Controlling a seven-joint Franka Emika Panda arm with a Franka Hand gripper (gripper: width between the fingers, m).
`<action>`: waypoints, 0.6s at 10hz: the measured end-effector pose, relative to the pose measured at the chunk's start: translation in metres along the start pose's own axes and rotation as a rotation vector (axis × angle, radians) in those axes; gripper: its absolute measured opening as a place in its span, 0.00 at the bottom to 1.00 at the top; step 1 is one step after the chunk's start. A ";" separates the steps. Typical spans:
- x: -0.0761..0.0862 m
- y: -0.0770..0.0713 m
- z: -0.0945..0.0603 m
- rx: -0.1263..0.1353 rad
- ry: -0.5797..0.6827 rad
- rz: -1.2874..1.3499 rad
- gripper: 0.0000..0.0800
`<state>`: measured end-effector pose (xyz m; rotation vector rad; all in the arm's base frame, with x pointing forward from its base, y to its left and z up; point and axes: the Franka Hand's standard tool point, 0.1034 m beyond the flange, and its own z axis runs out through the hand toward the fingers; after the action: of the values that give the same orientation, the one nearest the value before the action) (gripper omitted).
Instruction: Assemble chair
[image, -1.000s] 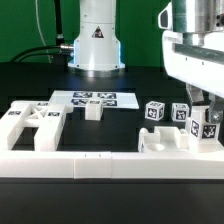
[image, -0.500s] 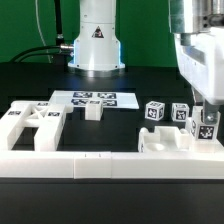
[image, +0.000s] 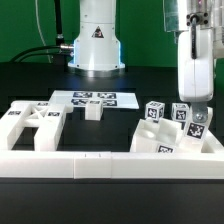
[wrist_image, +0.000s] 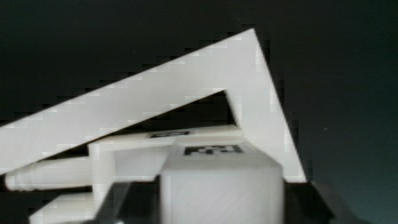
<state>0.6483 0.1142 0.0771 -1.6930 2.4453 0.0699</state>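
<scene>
Nearest, the rail (image: 90, 165) lies low in front of the pincer (image: 197, 106). Since half a second ago the panel (image: 160, 138) has tipped up, its edge away from the pincer raised; the pincer is clamped on a tagged white block. Cubes (image: 153, 112) stand just beside the pincer, crowding its tips. Well off to the exterior view's left lie the frame (image: 30, 122), block (image: 93, 110) and marker board (image: 95, 98).

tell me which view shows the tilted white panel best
The exterior view: the tilted panel shows whole, with the end away from the gripper raised. The wrist view gives only a cropped close-up of what seems to be its white surface.
</scene>
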 end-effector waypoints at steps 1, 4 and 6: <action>-0.002 0.001 -0.001 0.000 -0.001 -0.012 0.62; -0.001 0.013 -0.037 0.028 -0.027 -0.107 0.80; 0.014 0.028 -0.064 -0.005 -0.026 -0.135 0.81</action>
<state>0.6104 0.1027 0.1366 -1.8414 2.3078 0.0801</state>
